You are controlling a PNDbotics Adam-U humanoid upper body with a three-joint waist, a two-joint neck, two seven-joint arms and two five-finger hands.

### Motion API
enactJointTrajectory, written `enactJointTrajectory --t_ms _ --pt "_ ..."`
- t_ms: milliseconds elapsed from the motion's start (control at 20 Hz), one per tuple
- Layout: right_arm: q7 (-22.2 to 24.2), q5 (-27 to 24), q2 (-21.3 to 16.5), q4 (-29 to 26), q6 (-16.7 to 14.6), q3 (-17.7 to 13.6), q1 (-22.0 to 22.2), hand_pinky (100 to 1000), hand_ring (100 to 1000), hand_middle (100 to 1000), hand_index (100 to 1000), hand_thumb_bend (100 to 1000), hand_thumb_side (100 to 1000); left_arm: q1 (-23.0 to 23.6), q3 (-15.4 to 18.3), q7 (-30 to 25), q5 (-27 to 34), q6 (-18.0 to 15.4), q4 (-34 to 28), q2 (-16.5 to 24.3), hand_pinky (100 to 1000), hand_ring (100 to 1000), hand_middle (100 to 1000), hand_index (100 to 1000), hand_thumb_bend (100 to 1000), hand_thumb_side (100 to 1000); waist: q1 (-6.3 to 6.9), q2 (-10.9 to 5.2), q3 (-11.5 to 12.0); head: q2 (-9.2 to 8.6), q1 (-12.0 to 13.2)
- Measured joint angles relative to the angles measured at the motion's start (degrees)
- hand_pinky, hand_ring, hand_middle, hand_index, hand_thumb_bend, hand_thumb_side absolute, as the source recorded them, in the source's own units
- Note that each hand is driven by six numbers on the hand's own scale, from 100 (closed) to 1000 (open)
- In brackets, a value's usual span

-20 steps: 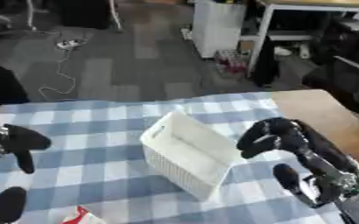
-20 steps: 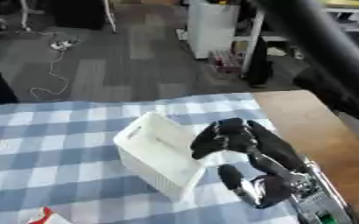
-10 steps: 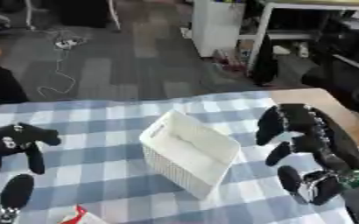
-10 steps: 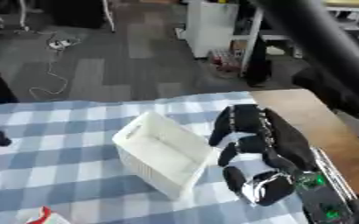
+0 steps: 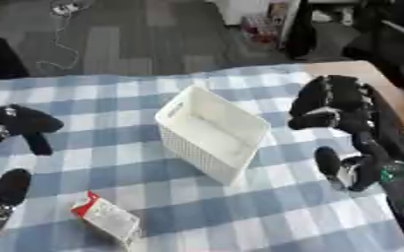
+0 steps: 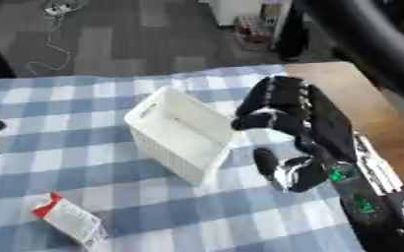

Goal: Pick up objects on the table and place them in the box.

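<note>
White box (image 5: 212,134) sits mid-table on the blue-and-white checked cloth (image 5: 111,93), turned at an angle, open side up, nothing visible inside. Right of the box, the right hand (image 5: 336,103) hovers just beside its rim, fingers curled inward and grasping nothing, thumb hanging lower toward the cloth. Left of the box and well apart from it, the left hand (image 5: 16,128) shows at the edge, fingers bent downward, also holding nothing. Below and left of the box lies a small white carton with a red end (image 5: 106,219), flat on the cloth, untouched by either hand.
</note>
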Motion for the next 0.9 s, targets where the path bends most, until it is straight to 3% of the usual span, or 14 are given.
enactJointTrajectory --t_ms 150,300,650,900 --pt "2.3 -3.9 0.7 0.0 5.5 -1.8 -1.2 491 525 603 799 100 963 2.0 0.2 0.1 -4.1 -1.5 0.0 2.8 421 474 670 771 124 1000 0.38 0.34 -0.7 0.10 0.5" --pt "4.2 -6.1 1.1 0.0 8.6 -3.4 -2.2 489 525 609 803 100 958 3.0 -0.7 -0.6 -8.3 -3.0 0.0 5.8 463 503 694 780 145 1000 0.74 0.52 -1.3 0.11 1.1" --pt "6.5 -7.4 1.2 0.0 11.2 -4.5 -3.0 480 522 617 814 100 971 2.2 -5.8 -3.7 -15.9 -6.3 0.0 12.4 571 590 745 798 160 1000 1.00 0.67 -2.6 0.26 2.9" --pt "7.7 -6.9 1.6 0.0 12.5 -4.8 -3.0 472 519 619 818 100 971 -0.2 -9.1 -4.8 -18.8 -6.9 0.0 14.4 617 646 770 809 143 1000 1.07 0.67 -2.9 0.27 3.9"
